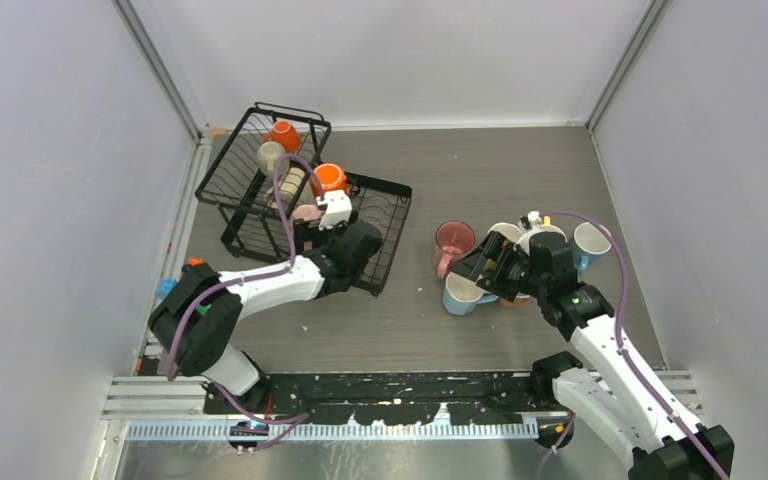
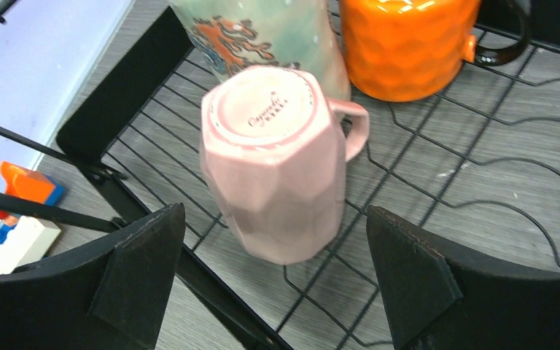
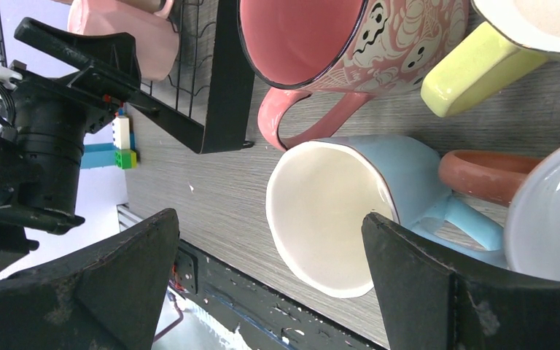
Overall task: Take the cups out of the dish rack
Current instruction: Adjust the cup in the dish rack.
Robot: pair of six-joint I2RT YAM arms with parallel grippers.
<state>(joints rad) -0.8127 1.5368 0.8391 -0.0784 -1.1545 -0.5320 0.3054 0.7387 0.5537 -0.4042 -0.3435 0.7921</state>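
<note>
The black wire dish rack stands at the far left. In it are two orange cups, a beige cup and an upside-down pink cup. My left gripper is open just in front of that pink cup, fingers on either side and apart from it. A painted teal cup and an orange cup stand behind it. My right gripper hangs open over the cups on the table, with a light blue cup standing just beyond its tips.
On the table at right stand a pink patterned cup, a yellow-handled cup, a brown cup and a white cup. Coloured toy blocks lie left of the rack. Walls enclose the table on three sides.
</note>
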